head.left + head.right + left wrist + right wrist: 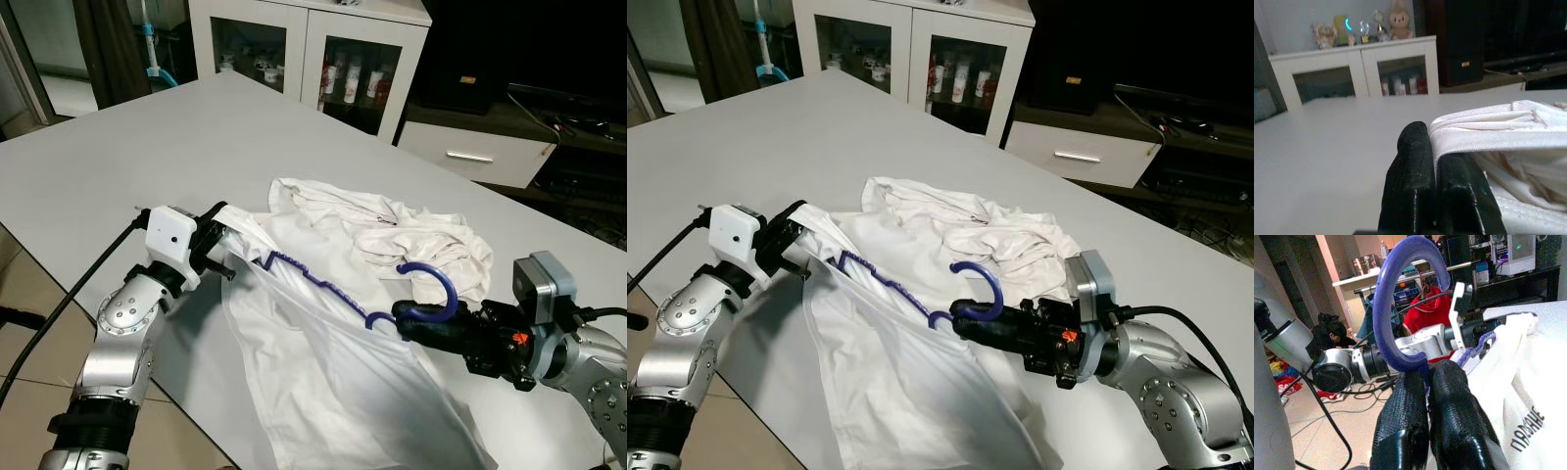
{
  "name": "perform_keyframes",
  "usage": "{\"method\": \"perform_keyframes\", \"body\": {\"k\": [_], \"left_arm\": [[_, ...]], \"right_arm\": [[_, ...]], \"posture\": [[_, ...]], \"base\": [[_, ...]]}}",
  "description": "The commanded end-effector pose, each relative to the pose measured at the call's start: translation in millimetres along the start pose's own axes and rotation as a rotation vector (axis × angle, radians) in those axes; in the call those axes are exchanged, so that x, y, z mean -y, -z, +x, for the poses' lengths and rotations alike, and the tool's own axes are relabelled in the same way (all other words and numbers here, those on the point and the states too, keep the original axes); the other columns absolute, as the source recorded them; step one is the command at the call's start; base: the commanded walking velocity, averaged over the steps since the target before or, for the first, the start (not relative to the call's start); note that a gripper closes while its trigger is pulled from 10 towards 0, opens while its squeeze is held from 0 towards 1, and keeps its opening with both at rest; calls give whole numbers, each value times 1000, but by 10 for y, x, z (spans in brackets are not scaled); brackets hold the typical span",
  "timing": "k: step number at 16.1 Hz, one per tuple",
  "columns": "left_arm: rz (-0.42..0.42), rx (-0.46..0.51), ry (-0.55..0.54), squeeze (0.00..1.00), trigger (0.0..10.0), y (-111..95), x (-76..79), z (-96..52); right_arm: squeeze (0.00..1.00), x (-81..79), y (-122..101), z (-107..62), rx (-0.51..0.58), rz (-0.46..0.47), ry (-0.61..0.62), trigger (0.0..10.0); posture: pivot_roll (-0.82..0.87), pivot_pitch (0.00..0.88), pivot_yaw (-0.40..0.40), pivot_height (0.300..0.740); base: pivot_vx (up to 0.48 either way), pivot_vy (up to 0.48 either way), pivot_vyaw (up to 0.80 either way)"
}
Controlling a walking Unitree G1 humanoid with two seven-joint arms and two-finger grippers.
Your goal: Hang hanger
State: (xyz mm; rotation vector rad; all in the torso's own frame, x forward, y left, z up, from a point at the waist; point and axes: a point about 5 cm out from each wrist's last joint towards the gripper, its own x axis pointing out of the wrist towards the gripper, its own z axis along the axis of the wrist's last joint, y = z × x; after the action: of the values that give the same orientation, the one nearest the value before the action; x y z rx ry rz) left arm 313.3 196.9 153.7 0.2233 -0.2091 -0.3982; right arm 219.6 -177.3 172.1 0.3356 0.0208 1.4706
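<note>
Now the right gripper (409,320) is clenched on the neck of the purple hanger (392,299), its hook curving up just beyond the black fingers (1447,401). One hanger arm runs leftward inside the white shirt (333,284) (crumpled on the grey table (147,147)). At the near left, the left gripper (217,240) pinches the shirt's edge, fingers pressed together on the fabric.

Both head views look forward and down across the desk (147,127) at the white shirt (333,323), from slightly offset positions. Each wrist camera looks closely along its own tool's black fingers (1415,181), sharing that shirt.
</note>
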Motion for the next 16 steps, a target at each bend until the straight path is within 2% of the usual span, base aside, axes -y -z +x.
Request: {"method": "perform_keyframes", "body": {"k": [1,4,6,8,10,11,13,16], "left_arm": [[34,76,-15,0,39,-189,-126,84],[60,153,4,0,78,-427,-215,187],[88,186,34,0,275,-574,-295,242],[113,159,57,0,431,-538,-331,238],[105,61,98,0,510,-259,-249,142],[99,41,103,0,353,-194,-232,116],[61,-40,109,0,392,41,-157,9],[42,-102,142,0,39,234,-84,-80]], "right_arm": [[0,-42,64,-31,-83,7,-29,0],[0,-48,161,-17,-168,12,-45,0],[0,5,198,-12,-222,-20,-15,0],[0,35,187,5,-212,-28,-1,0],[0,106,55,20,-117,-45,42,0],[0,103,25,22,-99,-46,37,0],[0,12,15,4,-151,-80,-25,0],[0,67,-117,-42,-103,-99,16,0]], "posture": [[95,28,-98,740],[99,27,-102,740],[102,20,-106,740],[103,17,-105,740],[103,13,-102,740],[104,13,-103,740],[102,9,-101,740],[103,6,-97,740]], "base": [[0,0,0],[0,0,0],[0,0,0],[0,0,0],[0,0,0],[0,0,0],[0,0,0],[0,0,0]]}}
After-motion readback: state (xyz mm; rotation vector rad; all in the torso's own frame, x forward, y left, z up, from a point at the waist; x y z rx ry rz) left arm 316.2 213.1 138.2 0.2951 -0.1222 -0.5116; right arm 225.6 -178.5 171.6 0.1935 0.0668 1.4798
